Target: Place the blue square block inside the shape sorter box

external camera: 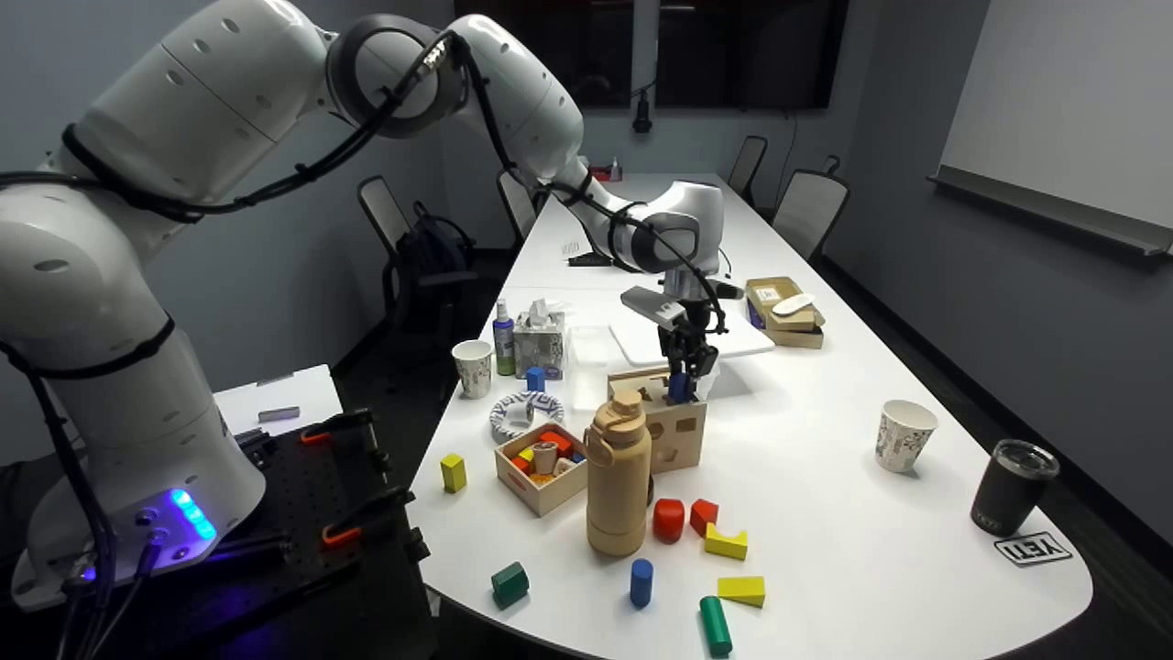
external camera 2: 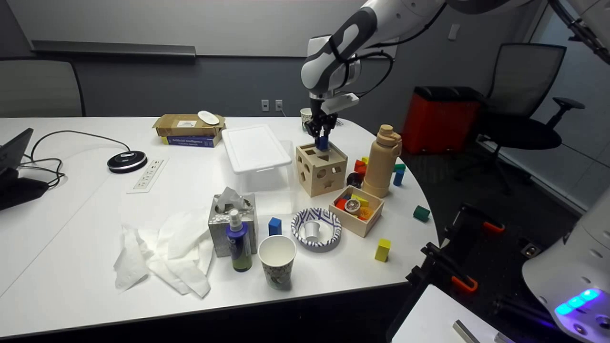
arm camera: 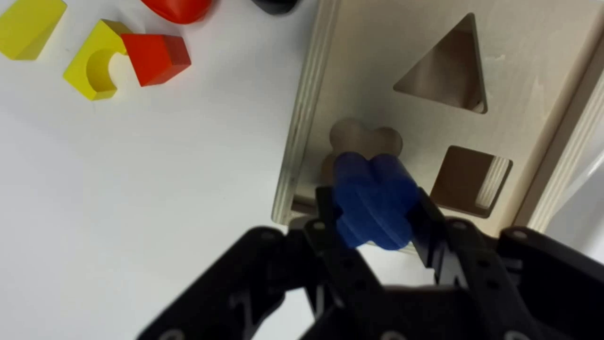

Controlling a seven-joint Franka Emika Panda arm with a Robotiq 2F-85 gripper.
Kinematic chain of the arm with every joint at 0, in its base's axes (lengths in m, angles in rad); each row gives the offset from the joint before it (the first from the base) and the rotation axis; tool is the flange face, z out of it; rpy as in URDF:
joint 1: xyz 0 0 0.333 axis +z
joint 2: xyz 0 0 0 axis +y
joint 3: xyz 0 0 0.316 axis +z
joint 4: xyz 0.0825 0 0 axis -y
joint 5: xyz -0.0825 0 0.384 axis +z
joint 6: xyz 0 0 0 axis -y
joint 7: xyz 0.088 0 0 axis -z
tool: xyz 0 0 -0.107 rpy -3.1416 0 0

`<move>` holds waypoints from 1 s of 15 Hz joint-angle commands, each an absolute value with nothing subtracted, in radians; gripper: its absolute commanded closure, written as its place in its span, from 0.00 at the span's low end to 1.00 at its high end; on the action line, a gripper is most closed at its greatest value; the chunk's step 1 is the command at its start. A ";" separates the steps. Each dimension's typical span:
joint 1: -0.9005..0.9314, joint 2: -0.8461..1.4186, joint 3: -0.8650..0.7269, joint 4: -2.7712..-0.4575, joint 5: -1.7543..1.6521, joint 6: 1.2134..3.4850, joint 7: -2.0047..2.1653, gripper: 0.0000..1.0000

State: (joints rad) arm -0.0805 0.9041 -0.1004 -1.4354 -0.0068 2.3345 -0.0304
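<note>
Risk, by my judgement, of finishing with a wrong piece: holding a dark blue lobed block (arm camera: 373, 200) at the top of the shape sorter box (external camera 2: 313, 174), instead of the blue square block (external camera 2: 275, 226). To find this last one, look on the table (external camera 2: 343, 269) in an exterior view, just right of the tissue box (external camera 2: 218, 236) and left of the paper bowl (external camera 2: 335, 233).

Risk also of catching the lobes on the rim of the lobed hole (arm camera: 349, 134), because of imperfect alignment: notice, in the wrist view, the bare part of this hole beyond the block. Cannot tell if touching the wood or partly inside. By pressing down so, could tip or push away the box, or turn the block in the grip. By releasing too soon, could leave the block leaning on the top, or let it fall to the table.

As for the claw (arm camera: 375, 208): closed upon the lobed block, with fingers (arm camera: 326, 203) against its left and right sides in the wrist view, thus apart only by the width of this block. No other contact to be seen.
</note>
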 commanded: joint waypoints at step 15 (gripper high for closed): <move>0.024 0.881 -0.198 -1.522 -0.112 2.361 0.252 0.83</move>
